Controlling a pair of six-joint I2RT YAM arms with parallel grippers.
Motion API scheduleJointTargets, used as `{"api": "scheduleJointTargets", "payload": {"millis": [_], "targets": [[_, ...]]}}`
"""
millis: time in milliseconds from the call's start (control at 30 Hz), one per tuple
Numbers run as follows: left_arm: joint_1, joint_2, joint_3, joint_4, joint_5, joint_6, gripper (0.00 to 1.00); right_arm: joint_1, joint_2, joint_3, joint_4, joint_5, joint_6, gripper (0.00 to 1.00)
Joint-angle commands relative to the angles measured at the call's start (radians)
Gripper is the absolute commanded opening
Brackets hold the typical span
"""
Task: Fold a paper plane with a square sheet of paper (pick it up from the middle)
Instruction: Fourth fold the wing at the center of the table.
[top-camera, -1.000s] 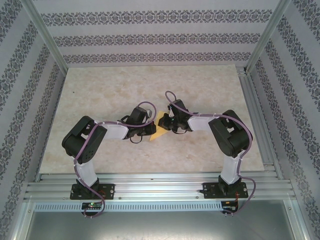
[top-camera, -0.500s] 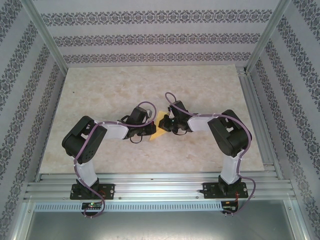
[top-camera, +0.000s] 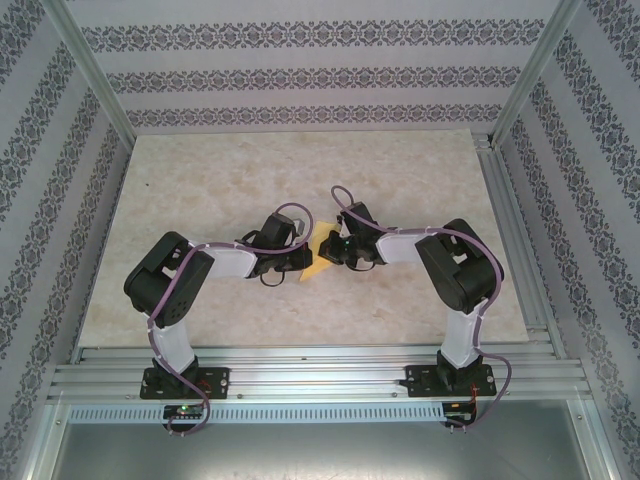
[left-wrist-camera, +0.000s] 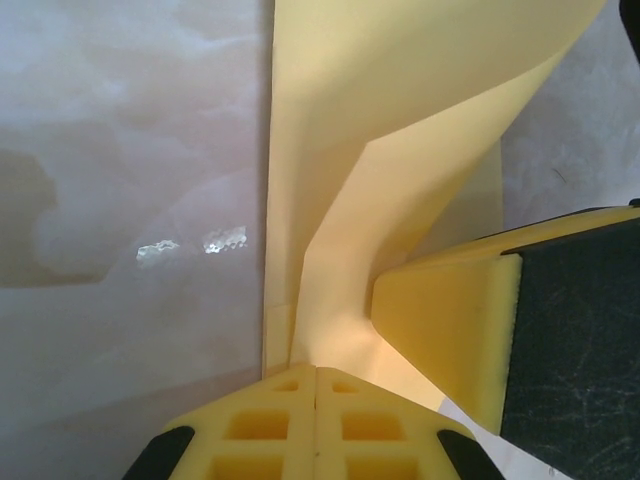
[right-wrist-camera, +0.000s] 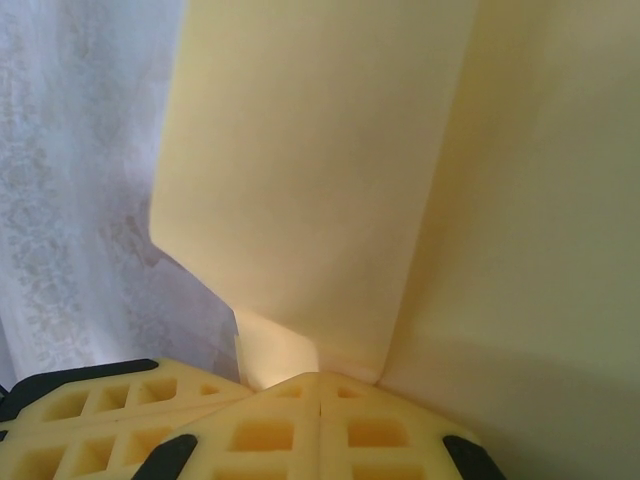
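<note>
Sheet (left-wrist-camera: 400, 100): yellow, partly folded, at the middle of the table (top-camera: 200, 180), between two grippers that face each other tip to tip in the top view. It is not flat. In the left wrist view one flap rises and curves away, with a straight crease running up from the fingers. A lower layer shows beside it, next to the pale marbled surface. Whether the lowest edge touches the table cannot be told.

Left gripper (left-wrist-camera: 315, 375): closed, tips pressed together on the near edge of the sheet at the foot of the crease. Judged purpose: to pin the fold line so the layers do not slip.

Right gripper (right-wrist-camera: 320, 380): closed too, pinching the sheet where two panels meet at a crease. One panel stands up on the left and a broader one spreads to the right. In the left wrist view a yellow padded finger (left-wrist-camera: 445, 340) with a black body comes in from the right and lies against the paper, just beside the left gripper's tips. It is taken to be the right gripper's.

Judgement: the two grips sit close together near the sheet's middle, one on each side of a crease, which suits sharpening a fold or bringing over the next flap. A pointed outline already shows in the top view. Risk: with thin paper and grips this near, any pull apart could tear it or skew the crease.
</note>
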Motion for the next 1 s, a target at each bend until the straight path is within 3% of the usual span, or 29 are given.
{"api": "scheduleJointTargets", "payload": {"millis": [0, 533, 800, 967], "targets": [[0.011, 0.042, -0.002, -0.103, -0.003, 0.027, 0.04, -0.019, -0.044, 0.042, -0.022, 0.026, -0.055, 0.0], [0.01, 0.019, 0.03, -0.112, 0.04, 0.028, 0.06, -0.047, 0.079, 0.058, -0.029, 0.036, -0.068, 0.0], [0.011, -0.055, 0.115, -0.109, 0.047, 0.026, 0.16, -0.046, 0.082, 0.041, -0.021, 0.049, -0.053, 0.0], [0.01, -0.039, 0.144, -0.12, 0.027, 0.034, 0.16, -0.044, 0.09, 0.035, -0.015, 0.052, -0.043, 0.0]]}}
